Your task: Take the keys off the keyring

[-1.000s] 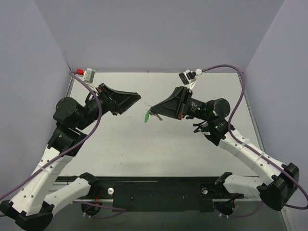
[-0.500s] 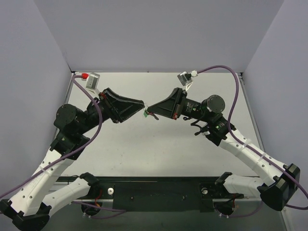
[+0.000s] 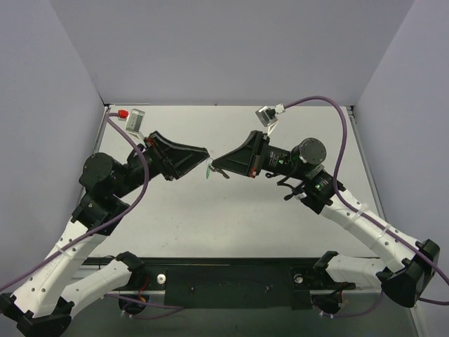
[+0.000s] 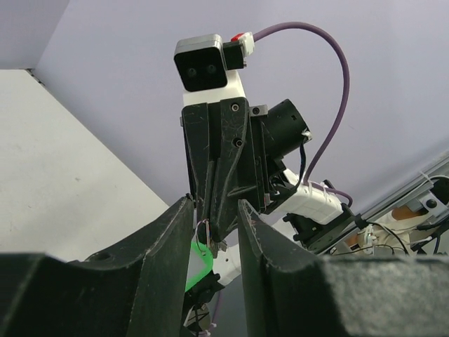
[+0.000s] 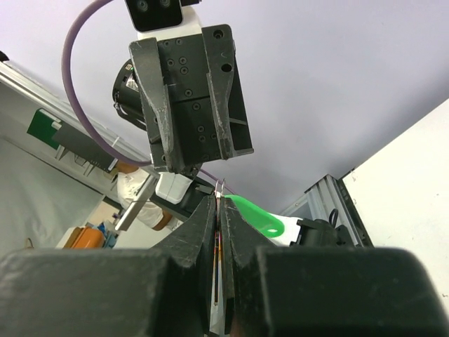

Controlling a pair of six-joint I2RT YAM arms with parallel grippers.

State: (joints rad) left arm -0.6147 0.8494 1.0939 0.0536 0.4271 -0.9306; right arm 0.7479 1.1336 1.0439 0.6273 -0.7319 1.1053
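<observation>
My right gripper [image 3: 214, 162] is shut on the slim grey key [image 5: 217, 274], held edge-on between its jaws in the air over the table's middle. The green tag of the keyring [image 3: 210, 170] hangs just beyond its tip. The tag [image 5: 257, 215] and a thin wire ring [image 5: 220, 188] show in the right wrist view. My left gripper [image 3: 208, 152] is open, with its fingers [image 4: 172, 232] just short of the right gripper's tip. The tag [image 4: 200, 261] and ring [image 4: 200, 236] sit just beyond them, by the left finger. I cannot tell whether that finger touches them.
The grey table [image 3: 210, 217] lies below both grippers, with lilac walls on three sides. A black rail [image 3: 224, 277] with the arm bases runs along the near edge. Purple cables [image 3: 330, 102] loop above both wrists.
Both grippers have closed in on each other over the table's middle. The left gripper's open fingers are now just short of the right gripper's tip and the green tag, which hung free a second ago.
</observation>
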